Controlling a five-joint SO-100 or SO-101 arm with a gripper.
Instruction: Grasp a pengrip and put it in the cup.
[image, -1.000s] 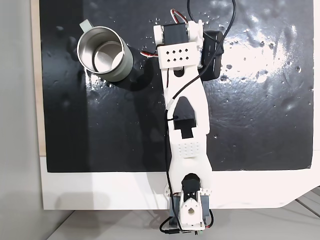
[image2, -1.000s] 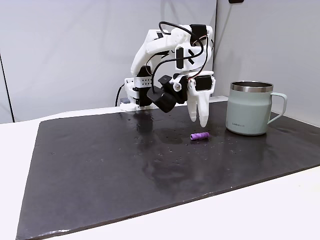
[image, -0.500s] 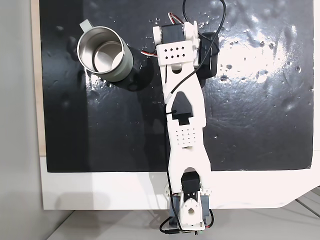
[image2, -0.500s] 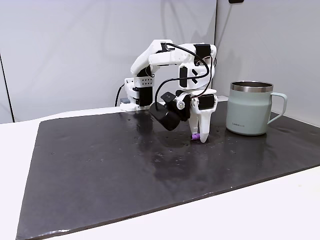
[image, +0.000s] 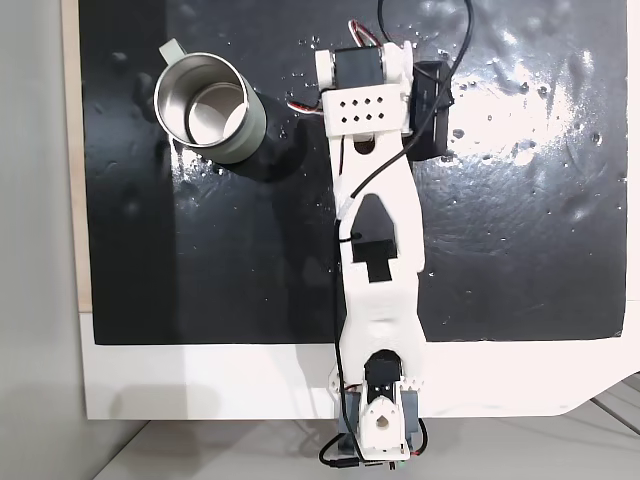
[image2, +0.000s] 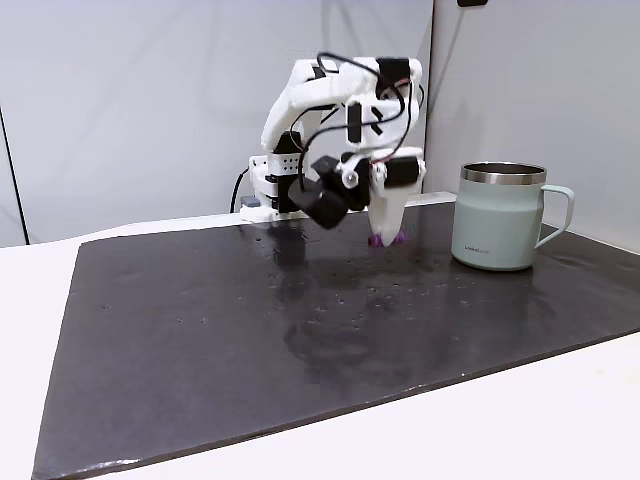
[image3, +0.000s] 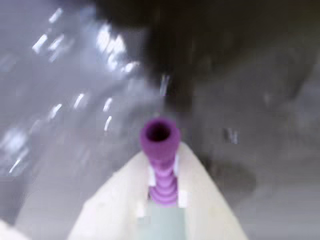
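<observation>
- Closest to the wrist camera, the white gripper (image3: 162, 187) is clenched on the purple pengrip (image3: 160, 145); its ribbed body sits between the two fingers (image3: 117, 200) and its open end pokes out past the tips.
- Beyond it, that view gives a blurred dark mat (image3: 260, 100) with glints.
- From the side, a fixed view adds height: the gripper (image2: 386, 235) hangs tips-down above the mat (image2: 250, 320), with a bit of the pengrip (image2: 376, 240) showing at the tips, off the surface.
- That same view shows the cup (image2: 498, 217) standing upright to the right, apart from the gripper, handle pointing right.
- Seen from above, the arm (image: 375, 230) covers its own tips; the cup (image: 208, 108) stands at upper left, its steel inside visible, on the mat (image: 200, 260).
</observation>
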